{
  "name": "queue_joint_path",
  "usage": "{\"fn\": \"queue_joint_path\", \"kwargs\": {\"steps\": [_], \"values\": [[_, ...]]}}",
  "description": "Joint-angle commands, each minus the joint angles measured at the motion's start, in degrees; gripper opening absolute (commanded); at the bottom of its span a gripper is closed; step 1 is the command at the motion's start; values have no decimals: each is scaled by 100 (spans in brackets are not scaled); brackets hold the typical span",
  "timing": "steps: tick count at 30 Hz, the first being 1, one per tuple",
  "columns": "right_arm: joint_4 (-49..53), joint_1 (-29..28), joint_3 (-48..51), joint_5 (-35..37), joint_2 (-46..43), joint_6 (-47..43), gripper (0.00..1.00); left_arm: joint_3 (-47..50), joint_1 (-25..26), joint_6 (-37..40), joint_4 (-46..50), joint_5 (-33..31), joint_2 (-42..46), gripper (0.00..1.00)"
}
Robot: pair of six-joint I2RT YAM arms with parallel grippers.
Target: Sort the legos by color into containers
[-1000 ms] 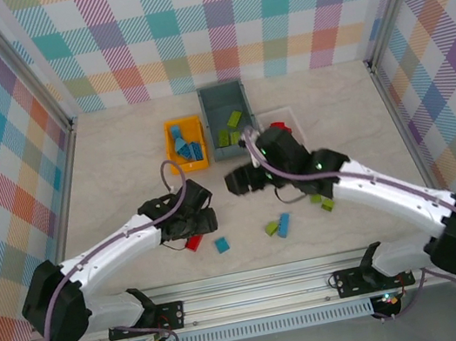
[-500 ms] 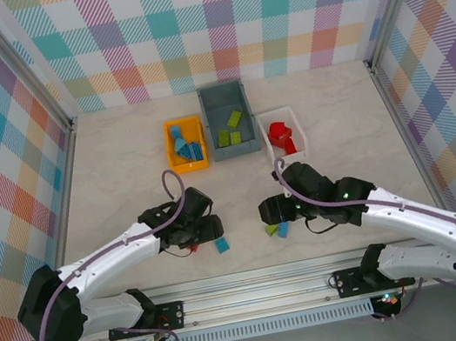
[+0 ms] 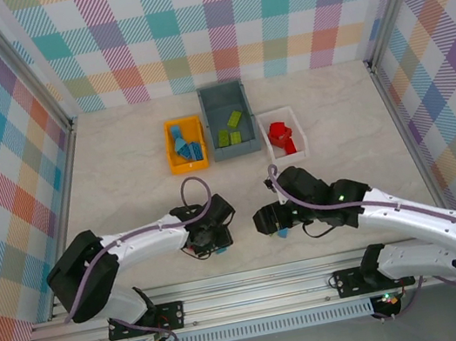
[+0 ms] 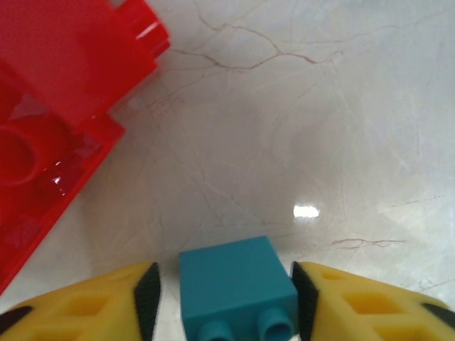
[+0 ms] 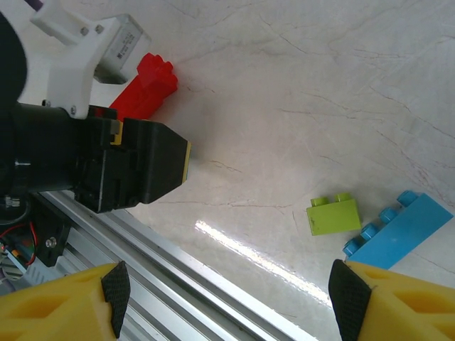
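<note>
A small blue lego [image 4: 238, 284] lies on the table between the fingers of my left gripper [image 4: 227, 302]. The right pad [image 4: 306, 298] is against it and a thin gap shows at the left pad [image 4: 148, 298], so the jaws are open. A red lego [image 4: 57, 142] lies just left of it. My right gripper [image 5: 227, 291] stands wide open and empty, raised above the table near the table's front rail [image 5: 178, 284]. A lime lego [image 5: 334, 215] and a long blue lego [image 5: 398, 231] lie to its right. The orange-yellow container [image 3: 185, 144], grey-blue container [image 3: 228, 122] and white container [image 3: 282, 134] stand at the back.
The two grippers are close together at the front middle of the table, left gripper [image 3: 212, 240] and right gripper [image 3: 265, 219]. The left gripper's black body [image 5: 106, 170] sits just ahead of the right fingers. The containers hold blue, green and red legos respectively.
My left gripper slid right onto the small blue lego and its jaws narrowed around it. My right arm came down from near the containers to the table's front.
</note>
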State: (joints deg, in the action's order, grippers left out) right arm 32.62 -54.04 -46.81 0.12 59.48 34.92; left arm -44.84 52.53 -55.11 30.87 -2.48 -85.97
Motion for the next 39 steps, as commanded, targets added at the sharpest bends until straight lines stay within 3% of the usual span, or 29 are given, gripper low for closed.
{"fn": "queue_joint_path", "kwargs": {"steps": [1,3,7,11,14,20,28,35,39], "values": [[-13,-30,-33,-104,-121,-105,76,-139,73,-123,-194,-63,-132,41],[-75,-36,4,-194,-154,-128,76,-191,90,-124,-189,-150,-31,34],[-749,-86,158,-781,-402,-305,75,-634,8,90,307,-553,471,31],[-1633,-107,92,-950,-456,-499,75,-1242,-890,748,667,-425,637,31],[-2290,-106,-115,-449,-272,-591,74,-1976,-1661,1393,815,-300,381,31],[-2463,-79,-1269,640,963,-890,74,-3468,-2733,2131,514,35,-882,32],[-2483,60,-1913,648,1793,-755,74,-5696,-3399,2519,663,50,-3001,32],[-2436,95,-1826,474,1913,-662,75,-7058,-3557,2658,1030,204,-4121,45],[-2229,96,-1832,322,2084,-679,76,-7024,-3557,2664,1061,248,-3897,62]]}}
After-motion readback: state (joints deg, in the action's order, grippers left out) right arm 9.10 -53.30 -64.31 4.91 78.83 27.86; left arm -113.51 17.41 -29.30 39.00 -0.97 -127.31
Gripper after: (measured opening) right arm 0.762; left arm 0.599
